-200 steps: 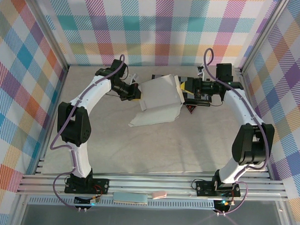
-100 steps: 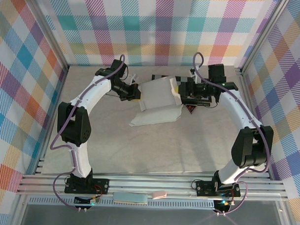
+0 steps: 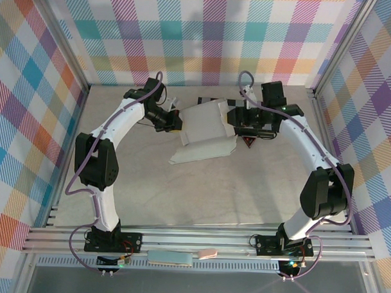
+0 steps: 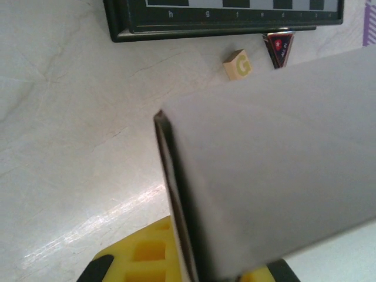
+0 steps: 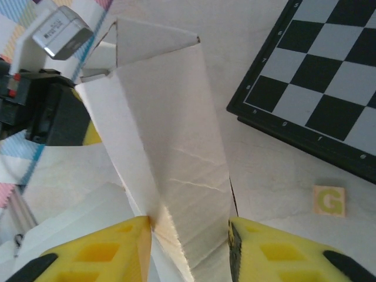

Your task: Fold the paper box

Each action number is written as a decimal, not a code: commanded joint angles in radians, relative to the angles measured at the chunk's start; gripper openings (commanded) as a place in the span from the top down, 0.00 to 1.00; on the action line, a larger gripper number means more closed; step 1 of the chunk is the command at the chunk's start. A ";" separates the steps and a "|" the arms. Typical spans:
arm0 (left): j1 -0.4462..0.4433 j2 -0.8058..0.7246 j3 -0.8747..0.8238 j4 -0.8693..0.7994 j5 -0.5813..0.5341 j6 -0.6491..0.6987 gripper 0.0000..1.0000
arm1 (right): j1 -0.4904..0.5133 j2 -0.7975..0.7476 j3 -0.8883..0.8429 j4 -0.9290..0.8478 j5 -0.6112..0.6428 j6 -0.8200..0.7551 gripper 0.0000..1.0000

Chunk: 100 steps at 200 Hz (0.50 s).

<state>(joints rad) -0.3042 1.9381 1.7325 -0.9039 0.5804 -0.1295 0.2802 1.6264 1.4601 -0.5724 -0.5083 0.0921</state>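
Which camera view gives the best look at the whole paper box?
The top external view: the whole paper box lies in it, its outline and raised flaps visible together. The right wrist view shows one creased, folded panel close up. The left wrist view shows a blurred grey panel and its near edge.

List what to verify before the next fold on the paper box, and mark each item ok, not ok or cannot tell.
1. Left gripper clamped on the paper box: ok, shut on its left edge panel.
2. Right gripper grip: not ok, a folded panel sits between its fingers but they have not closed on it.
3. Box clear of the chessboard: cannot tell, the raised panel stands close beside its corner.
4. G block out of the way: ok, it lies on the table beside the board, apart from the box.
5. Box formed: not ok, only a partly folded sheet, its near panel lying on the table.
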 commanded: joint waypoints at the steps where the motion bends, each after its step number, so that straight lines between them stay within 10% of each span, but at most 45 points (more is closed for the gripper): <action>1: -0.024 -0.044 0.019 -0.029 0.027 0.031 1.00 | 0.055 0.028 0.035 -0.024 0.088 -0.043 0.65; 100: -0.053 -0.046 0.026 -0.039 -0.013 0.044 1.00 | 0.162 0.055 0.033 -0.032 0.430 -0.070 0.92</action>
<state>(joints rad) -0.3199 1.9381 1.7325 -0.9440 0.5056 -0.1139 0.4076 1.6711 1.4834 -0.6155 -0.1032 0.0368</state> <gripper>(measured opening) 0.049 0.096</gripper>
